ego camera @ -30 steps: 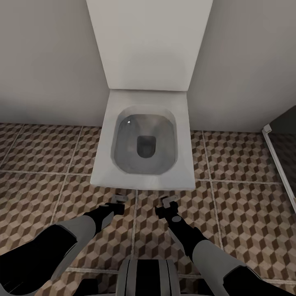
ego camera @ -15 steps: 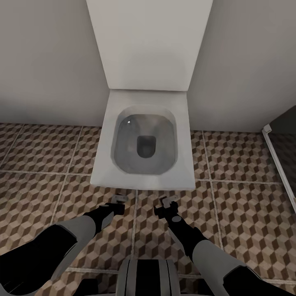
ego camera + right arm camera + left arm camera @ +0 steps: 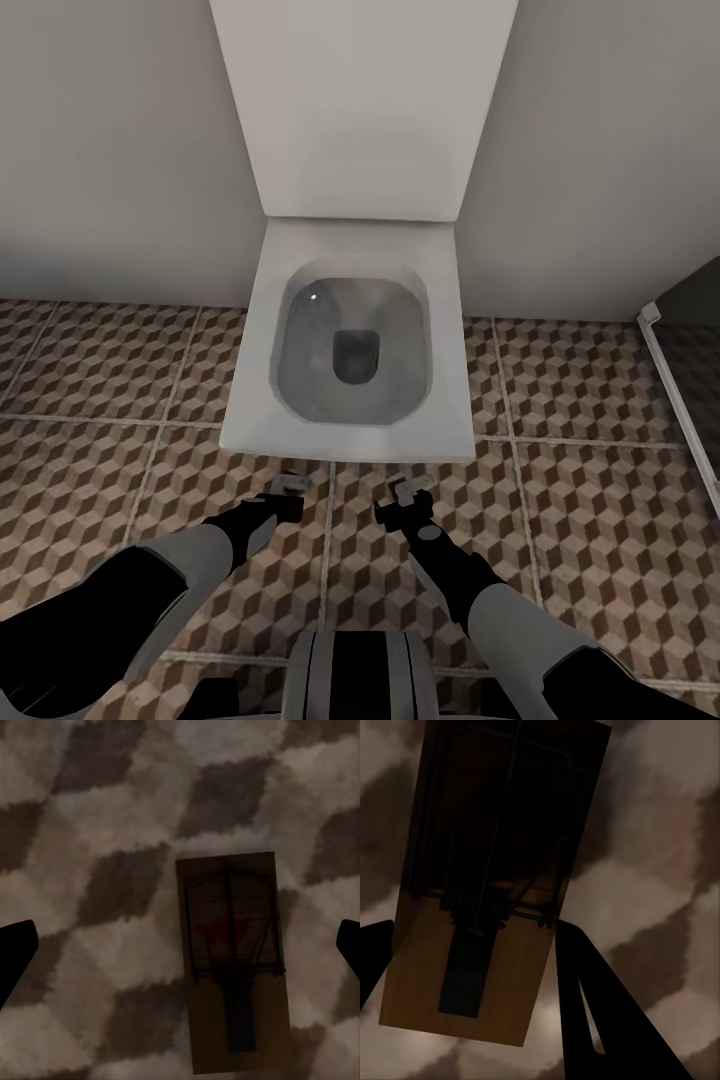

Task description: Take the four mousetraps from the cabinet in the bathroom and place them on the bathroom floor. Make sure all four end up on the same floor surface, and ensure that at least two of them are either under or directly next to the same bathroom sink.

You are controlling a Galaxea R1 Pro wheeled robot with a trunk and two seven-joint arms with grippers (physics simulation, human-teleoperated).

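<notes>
the left gripper [image 3: 472, 967] is seen with its fingers [image 3: 585, 1012] grasping a mousetrap [image 3: 480, 907]; the right gripper [image 3: 180, 945] is spread above another mousetrap [image 3: 236, 960] lying on the bathroom floor [image 3: 112, 810]. the held one is best lowered flat and released on the floor here, in front of the toilet [image 3: 350, 340].

Your head view looks steeply down from above toilet [image 3: 350, 350], facing wall behind it, cube-tiled bathroom floor [image 3: 110, 400] before toilet. Your left wrist view sits very close over mousetrap [image 3: 487, 892] on that floor. Your right wrist view hangs slightly farther above another mousetrap [image 3: 234, 960]. All three share floor before toilet.
</notes>
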